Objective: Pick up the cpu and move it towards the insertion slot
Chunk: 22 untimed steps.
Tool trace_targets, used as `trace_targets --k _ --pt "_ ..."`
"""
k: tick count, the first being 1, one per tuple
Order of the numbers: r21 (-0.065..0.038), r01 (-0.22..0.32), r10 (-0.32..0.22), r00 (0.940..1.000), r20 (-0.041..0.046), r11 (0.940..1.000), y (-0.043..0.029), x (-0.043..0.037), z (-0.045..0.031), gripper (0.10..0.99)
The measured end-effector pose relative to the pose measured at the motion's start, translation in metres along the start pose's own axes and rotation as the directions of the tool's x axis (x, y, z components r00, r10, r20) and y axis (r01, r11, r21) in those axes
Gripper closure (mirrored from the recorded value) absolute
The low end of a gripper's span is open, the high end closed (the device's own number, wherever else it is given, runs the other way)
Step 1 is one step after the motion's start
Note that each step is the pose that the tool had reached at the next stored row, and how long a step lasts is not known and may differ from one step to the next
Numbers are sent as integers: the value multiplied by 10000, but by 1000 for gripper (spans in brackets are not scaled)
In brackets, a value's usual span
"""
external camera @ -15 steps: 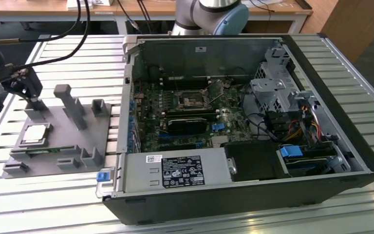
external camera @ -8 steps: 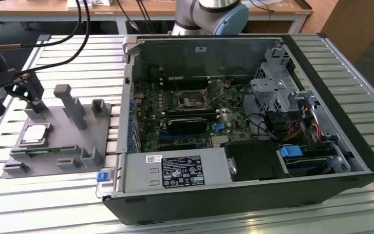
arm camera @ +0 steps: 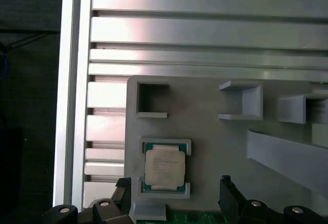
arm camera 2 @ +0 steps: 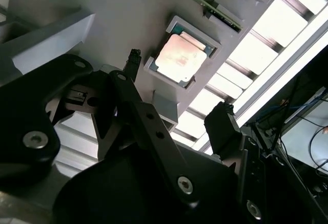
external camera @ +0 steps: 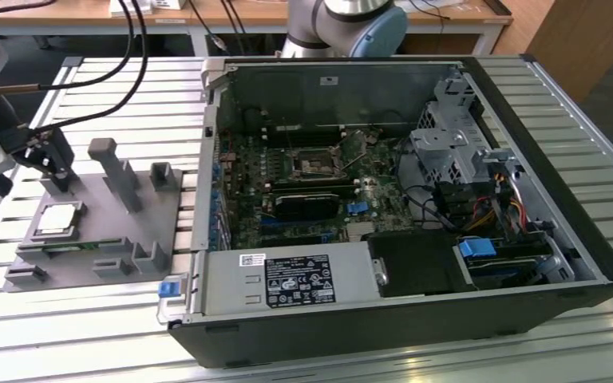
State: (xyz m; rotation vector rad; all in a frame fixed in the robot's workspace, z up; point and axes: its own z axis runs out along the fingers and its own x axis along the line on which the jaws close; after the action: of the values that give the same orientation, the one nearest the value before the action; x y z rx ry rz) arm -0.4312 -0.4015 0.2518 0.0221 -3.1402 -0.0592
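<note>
Cpu point(arm camera 2: 179, 57): silvery square chip, seated in a recess of the grey holder plate point(arm camera 2: 102, 3). Gripper point(arm camera 2: 177, 88): black, jaws spread, holding nothing.

The cpu point(external camera: 60, 217) lies on the fixture point(external camera: 109, 233), on the exterior view's left of the case point(external camera: 413, 323).

Silvery metal-topped cpu point(arm camera: 164, 166), matt grey plastic holder point(arm camera: 205, 147), glossy ribbed metal table point(arm camera: 205, 29).

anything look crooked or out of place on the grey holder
Nothing stands out. The cpu lies flat and square in its recess on the grey holder.
</note>
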Motion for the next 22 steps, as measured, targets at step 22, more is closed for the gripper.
trace_targets --k 22 --pt "0 0 0 10000 0 10000 -7 14 205 310"
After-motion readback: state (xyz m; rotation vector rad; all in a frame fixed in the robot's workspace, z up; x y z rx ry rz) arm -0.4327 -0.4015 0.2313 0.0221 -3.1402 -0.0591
